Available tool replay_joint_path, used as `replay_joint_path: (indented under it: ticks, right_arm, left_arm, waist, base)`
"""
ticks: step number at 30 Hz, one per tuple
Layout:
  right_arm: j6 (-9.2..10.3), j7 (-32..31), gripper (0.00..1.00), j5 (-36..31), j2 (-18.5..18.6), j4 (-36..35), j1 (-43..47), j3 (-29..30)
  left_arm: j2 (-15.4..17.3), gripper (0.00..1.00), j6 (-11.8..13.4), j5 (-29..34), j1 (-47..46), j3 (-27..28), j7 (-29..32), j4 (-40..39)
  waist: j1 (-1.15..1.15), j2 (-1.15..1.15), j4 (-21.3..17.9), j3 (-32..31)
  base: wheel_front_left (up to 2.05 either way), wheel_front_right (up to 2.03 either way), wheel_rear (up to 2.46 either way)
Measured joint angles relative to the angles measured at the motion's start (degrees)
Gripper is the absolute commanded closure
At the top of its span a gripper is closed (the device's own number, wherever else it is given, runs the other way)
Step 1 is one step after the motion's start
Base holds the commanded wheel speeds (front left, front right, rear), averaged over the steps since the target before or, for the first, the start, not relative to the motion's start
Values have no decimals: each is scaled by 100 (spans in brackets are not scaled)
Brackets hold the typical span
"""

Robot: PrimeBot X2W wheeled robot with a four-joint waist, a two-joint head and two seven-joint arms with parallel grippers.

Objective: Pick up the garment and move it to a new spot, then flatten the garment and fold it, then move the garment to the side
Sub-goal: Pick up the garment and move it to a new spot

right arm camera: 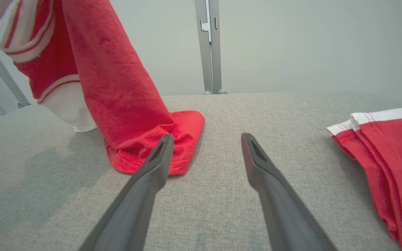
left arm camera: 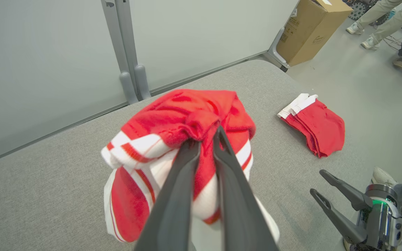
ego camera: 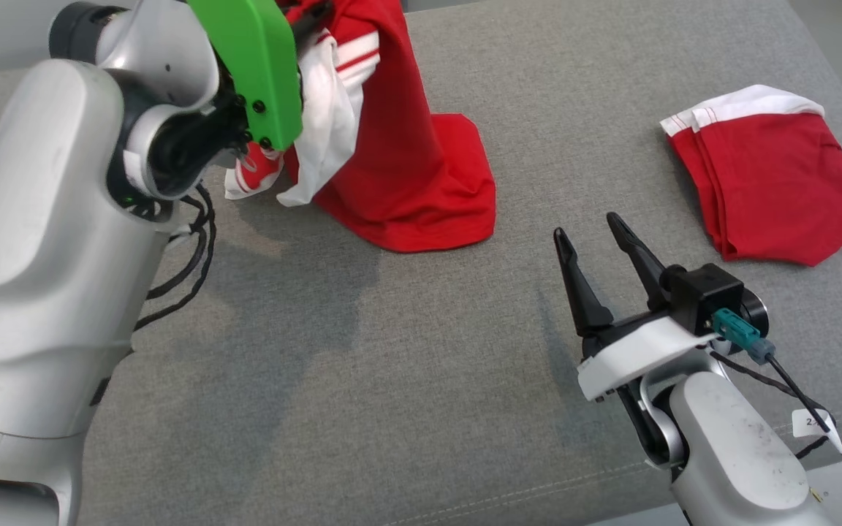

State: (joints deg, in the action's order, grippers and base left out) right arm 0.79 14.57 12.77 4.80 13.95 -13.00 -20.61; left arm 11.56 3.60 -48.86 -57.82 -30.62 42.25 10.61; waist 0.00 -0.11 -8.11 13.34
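The garment (ego camera: 406, 168), red with white striped trim, hangs from my left gripper (ego camera: 310, 20) at the upper left. Its lower hem still rests bunched on the grey padded table (ego camera: 392, 380). In the left wrist view the left gripper (left arm camera: 206, 134) is shut on a pinch of the garment (left arm camera: 187, 115). My right gripper (ego camera: 588, 228) stands open and empty low at the front right, apart from the cloth. In the right wrist view the right gripper (right arm camera: 207, 137) points past the garment's hem (right arm camera: 145, 150), which lies just left of its left finger.
A second red and white garment (ego camera: 779, 183) lies folded at the table's right side. Pale wall panels with a grey post (right arm camera: 209, 45) close off the far edge. A cardboard box (left arm camera: 309, 31) and a person's legs (left arm camera: 379, 21) are on the floor beyond.
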Motion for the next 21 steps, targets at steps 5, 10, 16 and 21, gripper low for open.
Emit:
replay_joint_path:
  ticks: [5,10,16,21]
  right_arm:
    - [-133,1,0,-16,-123,-135,-233,-233]
    - [-208,1,0,-13,-138,-145,-275,-435]
    - [-280,1,0,10,-151,-130,-303,-650]
    - [-330,1,0,13,-152,-105,-302,-826]
  left_arm:
    - [-260,100,0,187,5,-446,65,170]
    - [-454,100,0,503,35,-757,-71,359]
    - [-654,0,74,698,351,-680,-672,742]
    - [-790,0,43,890,630,-1023,-1084,901]
  waist:
    - [0,0,-187,153]
    - [0,0,-459,328]
    - [0,0,-872,508]
    - [0,0,-1214,607]
  base:
    - [0,0,0]
    - [0,0,0]
    - [0,0,0]
    - [0,0,0]
